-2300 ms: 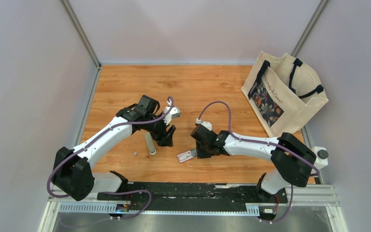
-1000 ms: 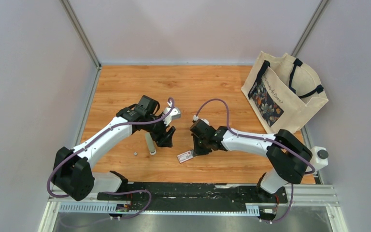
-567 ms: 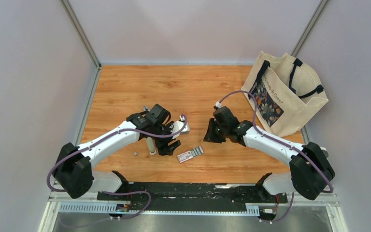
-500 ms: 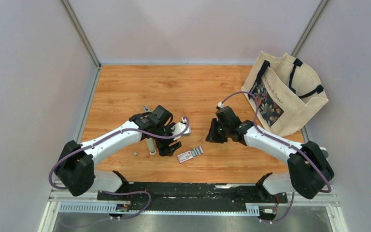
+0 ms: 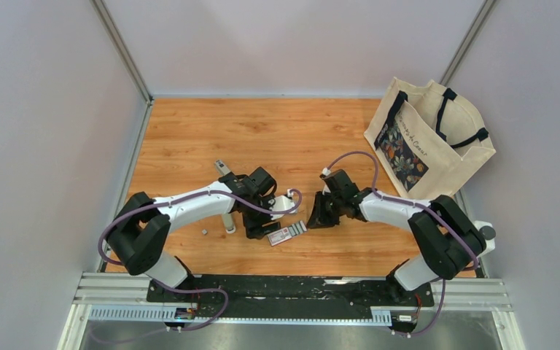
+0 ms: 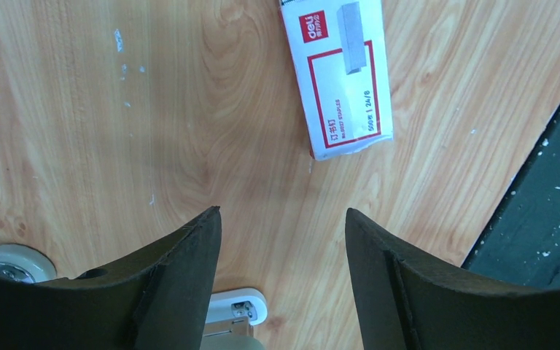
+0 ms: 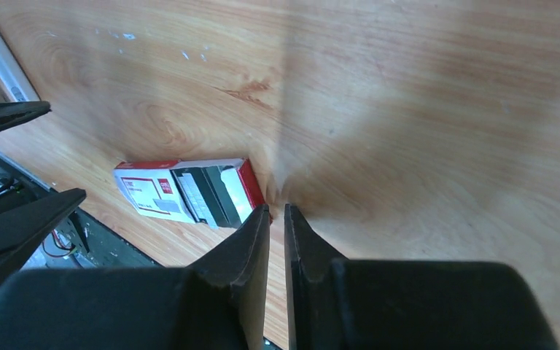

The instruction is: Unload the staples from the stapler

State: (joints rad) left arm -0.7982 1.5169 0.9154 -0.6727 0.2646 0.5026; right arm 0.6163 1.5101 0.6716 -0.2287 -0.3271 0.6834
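Observation:
The stapler [image 5: 227, 219] is a slim grey-and-white bar lying on the wooden table; its white end [image 6: 239, 309] shows at the bottom of the left wrist view. A tiny grey staple bit [image 5: 203, 231] lies to its left. A short grey strip [image 5: 221, 166] lies farther back. My left gripper [image 5: 259, 223] [image 6: 281, 219] is open and empty, low over bare wood between the stapler and the red-and-white staple box [image 5: 280, 235] [image 6: 339, 73]. My right gripper [image 5: 315, 219] [image 7: 277, 208] is shut and empty, its tips at the box's open drawer end [image 7: 222, 191].
A cloth tote bag [image 5: 429, 138] stands at the back right. A black strip and metal rail [image 5: 292, 286] run along the near table edge, just past the box. Grey walls [image 5: 44, 146] close in the left, back and right.
The box's drawer has slid out to the right. My left gripper moved down and slightly nearer, beside the stapler. My right gripper pulled back from the box, then returned to its drawer end.

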